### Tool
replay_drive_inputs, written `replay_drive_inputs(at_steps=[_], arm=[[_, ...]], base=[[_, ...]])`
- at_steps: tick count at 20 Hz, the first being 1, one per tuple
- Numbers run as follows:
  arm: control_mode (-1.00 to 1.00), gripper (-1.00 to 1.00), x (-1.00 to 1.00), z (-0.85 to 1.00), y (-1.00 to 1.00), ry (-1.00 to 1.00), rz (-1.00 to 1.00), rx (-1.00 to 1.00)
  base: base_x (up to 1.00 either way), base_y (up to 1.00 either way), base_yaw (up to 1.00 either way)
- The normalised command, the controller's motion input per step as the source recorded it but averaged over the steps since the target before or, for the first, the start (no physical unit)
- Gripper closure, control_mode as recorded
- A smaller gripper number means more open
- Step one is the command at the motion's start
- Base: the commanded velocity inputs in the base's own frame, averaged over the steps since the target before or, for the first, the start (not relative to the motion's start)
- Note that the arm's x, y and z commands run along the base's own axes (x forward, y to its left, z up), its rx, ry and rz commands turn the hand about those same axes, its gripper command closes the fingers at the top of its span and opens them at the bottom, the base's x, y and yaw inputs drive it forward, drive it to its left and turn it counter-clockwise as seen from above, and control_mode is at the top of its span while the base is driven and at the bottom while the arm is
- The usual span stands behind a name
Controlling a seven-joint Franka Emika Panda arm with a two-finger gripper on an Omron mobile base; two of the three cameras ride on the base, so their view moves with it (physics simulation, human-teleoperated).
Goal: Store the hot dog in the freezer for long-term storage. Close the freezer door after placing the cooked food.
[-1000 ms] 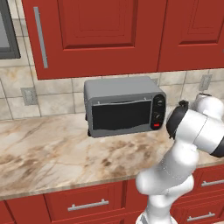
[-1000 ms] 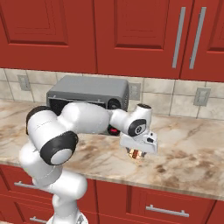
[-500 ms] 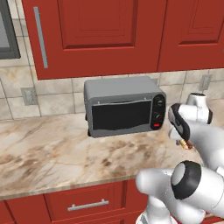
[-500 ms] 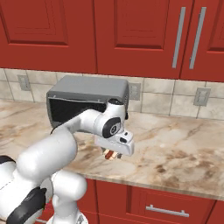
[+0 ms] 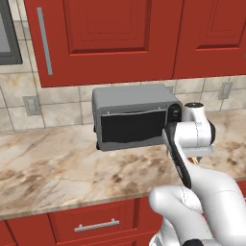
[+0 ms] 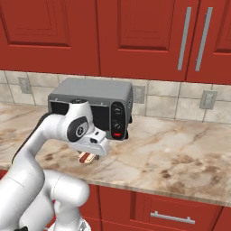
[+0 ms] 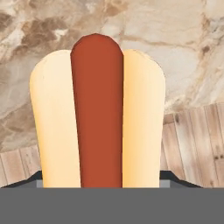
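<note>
Hot dog: I see the tan bun with the red sausage [image 7: 97,118] right up close in the hand view, and it hangs under the hand [image 6: 89,157] in the right base view.
How it feels: I think it is light and soft. The bun would squash if I squeeze hard, and the smooth sausage might slip.
Where to hold: across the two bun sides looks best to me.
Hand: the two-finger gripper [image 6: 90,152] is closed on the hot dog, just wide enough for the bun.
Arm: I have it bent low, with the hand pointing down over the brown marble counter [image 6: 180,158], in front of the small grey oven box [image 5: 132,115].
Freezer: it is somewhere else, so I must carry the food there.
</note>
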Motion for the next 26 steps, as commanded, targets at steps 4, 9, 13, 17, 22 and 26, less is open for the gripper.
replay_drive_inputs(at_steps=[4,9,13,17,22,26], arm=[[-1.00,1.00,-0.17,0.01,0.78,0.04,0.00,0.03],[-1.00,1.00,-0.06,0.00,0.71,0.04,0.00,0.00],[-1.00,1.00,0.00,0.00,0.34,0.12,0.00,0.02],[-1.00,1.00,0.00,0.00,-0.02,0.21,0.02,0.03],[-1.00,1.00,0.00,0.00,-0.16,0.13,0.06,0.03],[-1.00,1.00,-0.02,0.00,-0.17,0.05,0.08,0.05]], base=[[0.00,0.00,0.00],[0.00,0.00,0.00],[0.00,0.00,0.00],[0.00,0.00,0.00],[0.00,0.00,0.00],[0.00,0.00,0.00]])
